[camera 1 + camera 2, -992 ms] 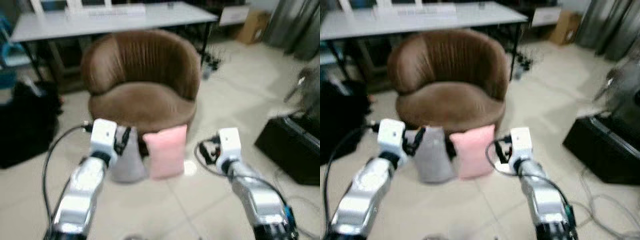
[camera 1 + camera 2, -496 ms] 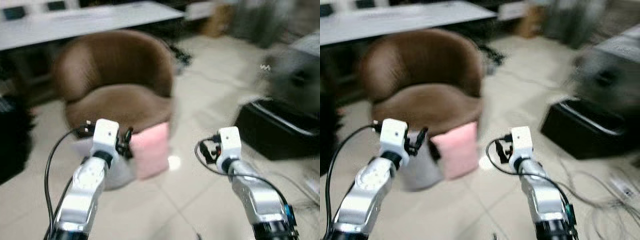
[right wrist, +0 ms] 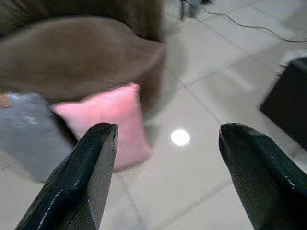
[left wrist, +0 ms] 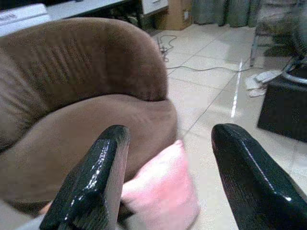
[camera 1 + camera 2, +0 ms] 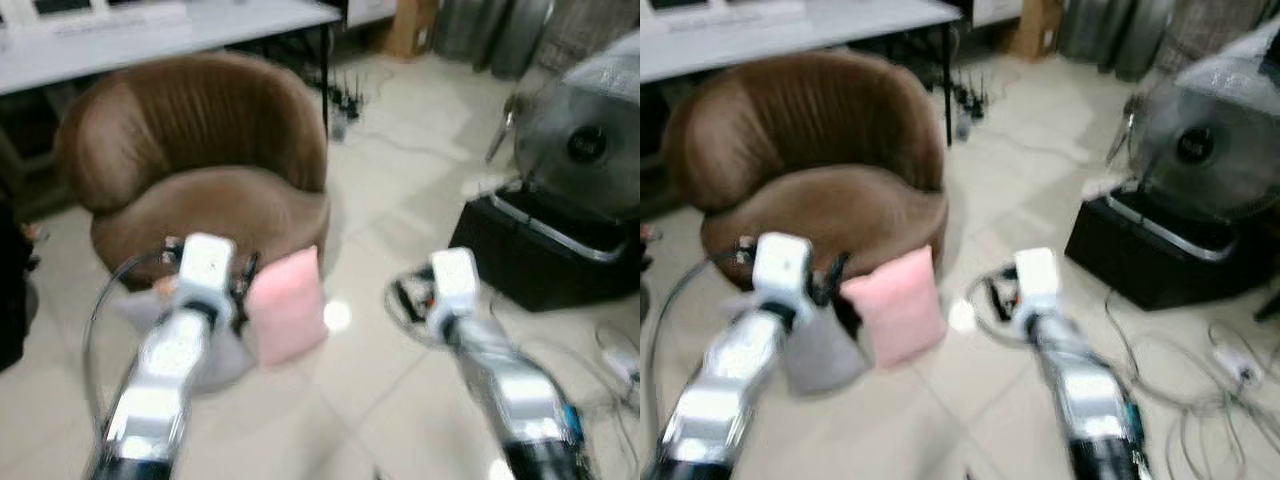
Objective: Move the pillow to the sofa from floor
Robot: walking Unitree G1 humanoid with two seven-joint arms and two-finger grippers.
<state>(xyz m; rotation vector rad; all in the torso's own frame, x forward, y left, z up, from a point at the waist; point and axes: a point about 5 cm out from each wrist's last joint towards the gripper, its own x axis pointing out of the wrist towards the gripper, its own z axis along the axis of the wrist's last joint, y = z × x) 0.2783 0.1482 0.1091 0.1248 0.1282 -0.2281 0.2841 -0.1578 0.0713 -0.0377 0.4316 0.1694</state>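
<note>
Right wrist: pillow [image 3: 108,122] beyond pincer [image 3: 168,143]

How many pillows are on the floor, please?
2: a pink pillow leaning upright against the chair front, and a grey pillow beside it on the robot's left, partly hidden by the left arm.

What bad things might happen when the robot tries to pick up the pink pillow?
The grey pillow leans right beside the pink pillow, so the open left gripper might catch the wrong one. Cables lie on the floor by the right arm, so a step could snag them. The head views are blurred, so aim may be off.
</note>
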